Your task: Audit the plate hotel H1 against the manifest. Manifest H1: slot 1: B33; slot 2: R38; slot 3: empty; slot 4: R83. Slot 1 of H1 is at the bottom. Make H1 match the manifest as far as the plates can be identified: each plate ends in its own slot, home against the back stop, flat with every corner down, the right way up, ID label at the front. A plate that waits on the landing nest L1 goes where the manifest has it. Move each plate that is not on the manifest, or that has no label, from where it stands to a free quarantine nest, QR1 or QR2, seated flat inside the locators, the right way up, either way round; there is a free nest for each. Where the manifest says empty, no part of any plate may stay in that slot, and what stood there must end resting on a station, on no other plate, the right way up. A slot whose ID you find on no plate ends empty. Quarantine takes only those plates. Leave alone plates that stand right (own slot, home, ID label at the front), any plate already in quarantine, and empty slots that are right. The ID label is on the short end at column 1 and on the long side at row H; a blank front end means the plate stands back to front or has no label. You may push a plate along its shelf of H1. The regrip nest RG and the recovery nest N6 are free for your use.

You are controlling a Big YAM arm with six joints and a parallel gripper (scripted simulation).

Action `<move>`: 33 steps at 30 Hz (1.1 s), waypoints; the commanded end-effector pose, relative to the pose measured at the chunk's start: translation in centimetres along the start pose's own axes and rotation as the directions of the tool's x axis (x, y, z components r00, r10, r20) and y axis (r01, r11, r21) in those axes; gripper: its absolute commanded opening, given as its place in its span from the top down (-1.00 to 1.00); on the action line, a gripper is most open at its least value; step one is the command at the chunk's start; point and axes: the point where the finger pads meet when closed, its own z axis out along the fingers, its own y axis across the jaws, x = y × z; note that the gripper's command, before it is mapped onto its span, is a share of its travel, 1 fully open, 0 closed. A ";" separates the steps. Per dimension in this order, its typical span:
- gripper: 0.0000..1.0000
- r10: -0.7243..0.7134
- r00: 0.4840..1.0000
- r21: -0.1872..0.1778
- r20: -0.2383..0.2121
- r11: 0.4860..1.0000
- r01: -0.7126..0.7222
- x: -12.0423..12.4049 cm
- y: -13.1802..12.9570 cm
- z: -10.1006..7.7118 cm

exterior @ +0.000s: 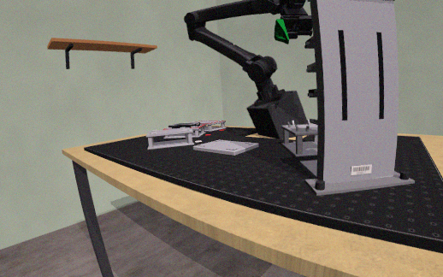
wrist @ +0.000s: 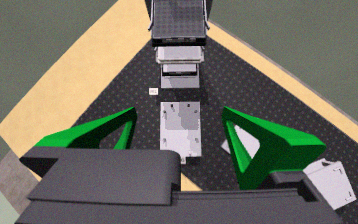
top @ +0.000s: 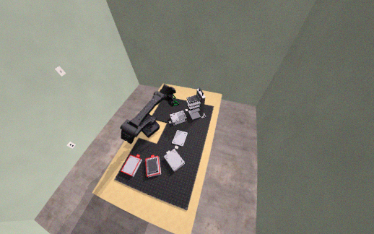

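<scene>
The plate hotel H1 (top: 195, 102) (exterior: 356, 94) stands at the far end of the black board, seen from behind in the exterior view. In the wrist view a dark plate (wrist: 177, 20) fills its top shelf, and lighter plates (wrist: 180, 54) show on the shelves below; I cannot read any labels. My gripper (top: 174, 101) (exterior: 284, 31) (wrist: 179, 111) is open and empty, high up in front of the hotel at about top-shelf height. A bare grey nest (wrist: 180, 125) (top: 177, 117) (exterior: 300, 132) sits below it, in front of the hotel.
Two red-edged quarantine nests lie at the near end: one (top: 131, 165) looks light and bare, the other (top: 152, 166) holds a dark plate. A flat white plate (top: 180, 138) (exterior: 225, 147) and another grey nest (top: 174, 159) (exterior: 169, 138) lie mid-board. The arm base (top: 149, 128) stands at the left.
</scene>
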 end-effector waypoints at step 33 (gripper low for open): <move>-1.00 0.018 0.999 0.002 0.039 1.000 -0.018 -3.9 -0.1 4.9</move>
